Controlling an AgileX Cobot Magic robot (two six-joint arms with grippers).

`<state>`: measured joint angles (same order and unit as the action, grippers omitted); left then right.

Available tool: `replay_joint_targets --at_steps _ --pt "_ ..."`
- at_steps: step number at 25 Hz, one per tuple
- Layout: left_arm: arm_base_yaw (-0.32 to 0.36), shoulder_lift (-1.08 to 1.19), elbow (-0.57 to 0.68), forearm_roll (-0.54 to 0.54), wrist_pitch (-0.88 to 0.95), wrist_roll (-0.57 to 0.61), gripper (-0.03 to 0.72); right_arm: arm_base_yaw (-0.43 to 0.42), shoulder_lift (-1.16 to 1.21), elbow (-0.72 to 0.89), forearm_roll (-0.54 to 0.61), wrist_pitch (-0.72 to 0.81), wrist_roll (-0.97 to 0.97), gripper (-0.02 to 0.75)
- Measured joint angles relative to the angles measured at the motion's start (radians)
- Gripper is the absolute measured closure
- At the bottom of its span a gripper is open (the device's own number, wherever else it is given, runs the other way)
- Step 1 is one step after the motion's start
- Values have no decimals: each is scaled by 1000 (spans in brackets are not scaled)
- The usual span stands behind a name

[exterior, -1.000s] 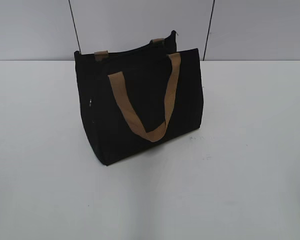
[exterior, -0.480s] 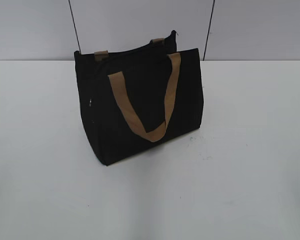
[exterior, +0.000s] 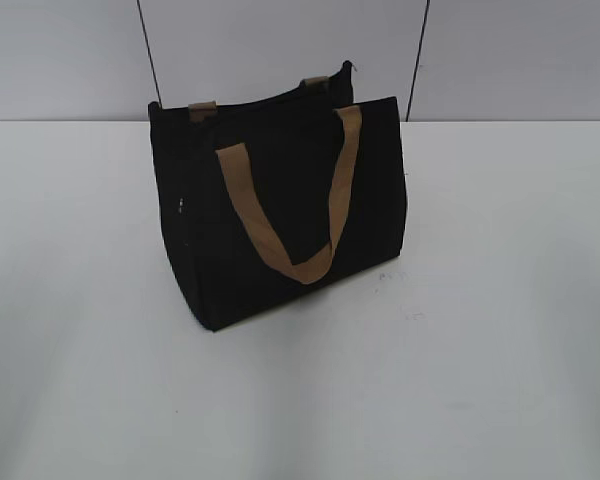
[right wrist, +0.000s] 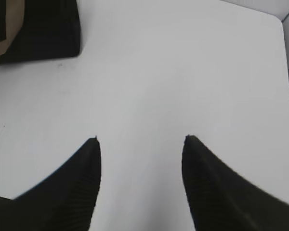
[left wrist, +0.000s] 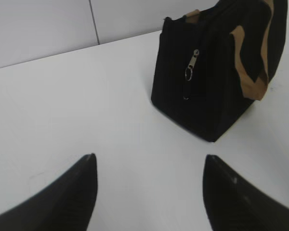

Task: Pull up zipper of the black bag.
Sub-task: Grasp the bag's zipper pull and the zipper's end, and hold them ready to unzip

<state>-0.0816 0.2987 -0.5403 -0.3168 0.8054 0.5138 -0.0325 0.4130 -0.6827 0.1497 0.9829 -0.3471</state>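
On the bag's left end panel, the zipper [left wrist: 191, 66] sits partway up the black bag [exterior: 280, 200], untouched. Left gripper [left wrist: 149, 163] and right gripper [right wrist: 140, 139] are spread wide, empty, well apart from it; pull is judged not yet begun.

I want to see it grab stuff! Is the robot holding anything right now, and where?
Nothing is held. The left pincer and the right pincer are both open over bare table, away from the black bag; its zipper is untouched.
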Motion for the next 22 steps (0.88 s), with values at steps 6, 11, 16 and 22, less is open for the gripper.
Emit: replay_joint_targets --at_steps 6,11,16,22 --pt "0 296 1 -274 -115 385 179 0 231 -138 101 -18 -115 314" --pt "0 571 1 -609 -144 804 180 0 400 -257 204 -18 -243 314" --pt "0 781 1 -902 -205 1255 183 0 538 -375 239 -4 -313 314" --pt "0 1043 1 -1273 -214 1769 204 0 659 -505 315 2 -347 314"
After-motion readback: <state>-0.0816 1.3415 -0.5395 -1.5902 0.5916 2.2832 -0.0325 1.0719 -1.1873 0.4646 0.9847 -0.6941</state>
